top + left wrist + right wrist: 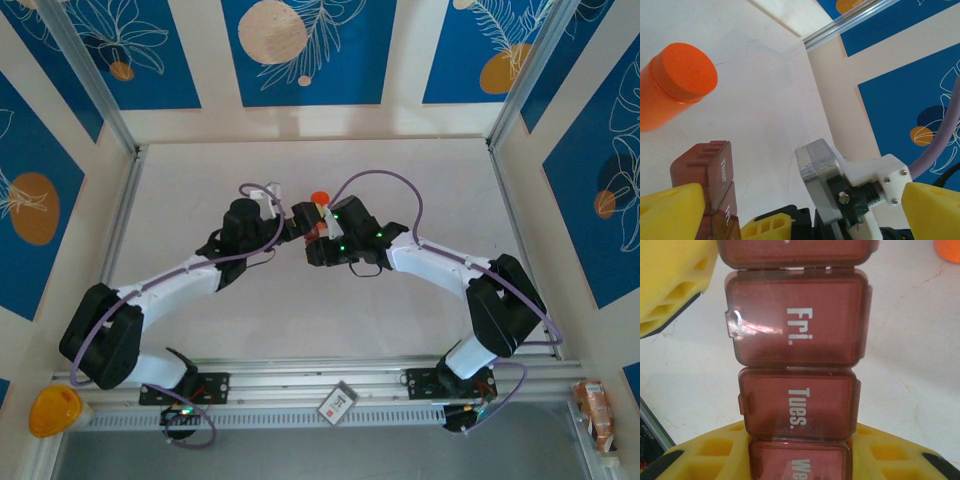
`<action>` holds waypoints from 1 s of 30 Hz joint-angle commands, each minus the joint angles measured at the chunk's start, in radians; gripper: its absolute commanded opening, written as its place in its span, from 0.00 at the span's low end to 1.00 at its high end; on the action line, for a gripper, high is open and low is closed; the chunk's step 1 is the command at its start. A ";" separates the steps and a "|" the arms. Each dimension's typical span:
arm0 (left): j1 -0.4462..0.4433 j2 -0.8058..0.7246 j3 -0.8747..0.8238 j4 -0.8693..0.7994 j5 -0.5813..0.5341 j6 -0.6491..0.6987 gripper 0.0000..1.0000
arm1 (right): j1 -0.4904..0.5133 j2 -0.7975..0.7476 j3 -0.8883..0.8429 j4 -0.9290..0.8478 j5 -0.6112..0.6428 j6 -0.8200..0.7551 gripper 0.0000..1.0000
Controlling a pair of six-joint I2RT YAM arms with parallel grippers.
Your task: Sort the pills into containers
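Translucent reddish-brown plastic pill organizer strip [797, 335]: glossy rounded-square lids in a row, all closed, white print "Fri.", "Tues." It sits mid-table, over the matte white table [910, 365]. Its near end is clamped between the pocketed yellow fingers of the right gripper [799, 447]. The left gripper [800, 200] is spread wide and holds nothing, with the strip just beside its left finger. A smooth orange cylindrical bottle [675, 85] stands near the strip's far end, apart from it.

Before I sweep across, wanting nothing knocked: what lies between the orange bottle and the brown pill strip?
Nothing: in the left wrist view, the white table between the orange bottle and the brown pill strip is bare.
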 commanded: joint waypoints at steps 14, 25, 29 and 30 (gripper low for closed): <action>-0.068 -0.002 0.004 0.100 -0.029 -0.062 1.00 | -0.024 -0.008 -0.031 0.037 -0.079 0.027 0.33; -0.077 -0.035 -0.019 0.062 -0.086 -0.018 1.00 | -0.034 0.005 -0.041 0.031 -0.075 0.015 0.33; -0.073 -0.097 -0.028 -0.035 -0.160 0.046 1.00 | -0.039 0.005 -0.053 0.022 -0.063 -0.013 0.33; -0.070 -0.115 -0.030 -0.066 -0.183 0.066 1.00 | -0.041 0.010 -0.050 0.009 -0.061 -0.032 0.33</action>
